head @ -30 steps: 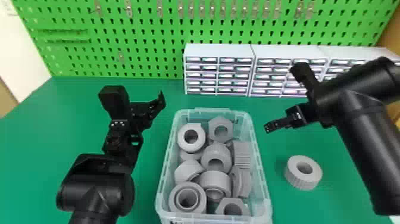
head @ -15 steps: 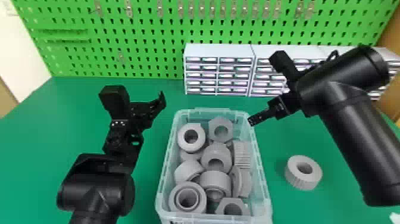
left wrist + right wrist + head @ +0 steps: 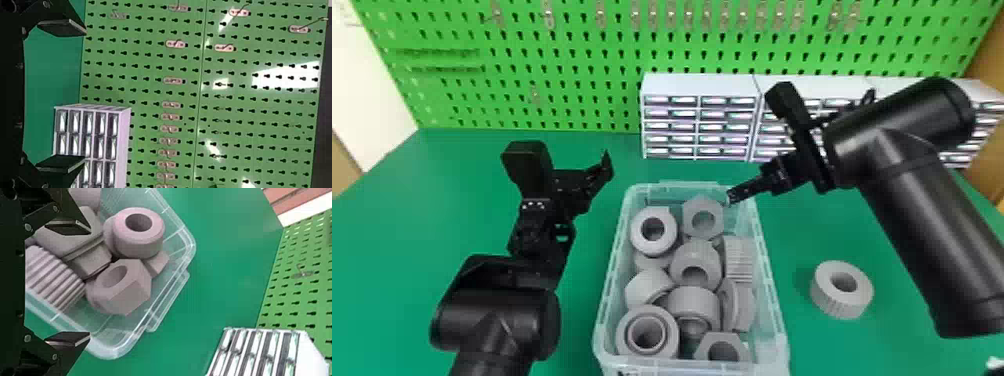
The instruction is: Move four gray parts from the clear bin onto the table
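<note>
- Clear bin [image 3: 778, 315]: near edge cut off by the bottom of the head view; near wall partly covers the lowest nut [image 3: 704, 345].
- Lower layers of gray parts in the bin are hidden under the upper ones; full count cannot be told.
- Right arm [image 3: 922, 225] crosses in front of the drawers [image 3: 701, 90], hiding part of them. Pale object [image 3: 994, 366] at the head view's bottom right corner: cut off, identity unclear.
- Left hand [image 3: 597, 172]: seen in the head view beyond the bin's left side, over the table [image 3: 397, 230]. Left wrist view gives its fingers [image 3: 62, 28] spread wide, with the drawers and the hooked pegboard [image 3: 148, 70] beyond.
- Right hand [image 3: 733, 196]: tips at the far right corner of the bin in the head view; contact with the rim cannot be told. Right wrist view gives its fingers [image 3: 68, 338] well apart, and the side faces of a hexagonal nut [image 3: 135, 284] and a round collar [image 3: 139, 243].
- Bin contents: heaped gray parts, including nuts, smooth rings and a ribbed piece [image 3: 738, 260] against the right wall. Hexagonal nut and collar lie at the far end.
- One gray ribbed ring [image 3: 842, 302] rests on the table, right of the bin, hole facing up.
</note>
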You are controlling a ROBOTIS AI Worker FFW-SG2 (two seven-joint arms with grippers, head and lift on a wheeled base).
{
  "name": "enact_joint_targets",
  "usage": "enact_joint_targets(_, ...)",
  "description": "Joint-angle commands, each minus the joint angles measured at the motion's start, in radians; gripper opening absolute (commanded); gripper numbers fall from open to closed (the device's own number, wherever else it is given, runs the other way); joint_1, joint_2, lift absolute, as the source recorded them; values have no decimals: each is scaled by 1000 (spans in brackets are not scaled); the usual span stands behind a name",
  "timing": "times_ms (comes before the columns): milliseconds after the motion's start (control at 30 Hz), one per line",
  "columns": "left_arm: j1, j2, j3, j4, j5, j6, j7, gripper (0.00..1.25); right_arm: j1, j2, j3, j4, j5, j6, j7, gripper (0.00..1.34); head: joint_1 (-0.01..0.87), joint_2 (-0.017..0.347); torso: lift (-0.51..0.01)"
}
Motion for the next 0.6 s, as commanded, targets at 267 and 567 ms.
enact_joint_targets(267, -1, 0, 0, 2, -6, 0, 3, 1106, -56, 8, 159, 110, -203, -110, -110, 1003, 693, 72, -52)
enact_joint_targets(567, -1, 0, 2, 2, -6, 0, 3, 1106, -64, 9, 241, 122, -269, -154, -147, 1003, 693, 72, -52)
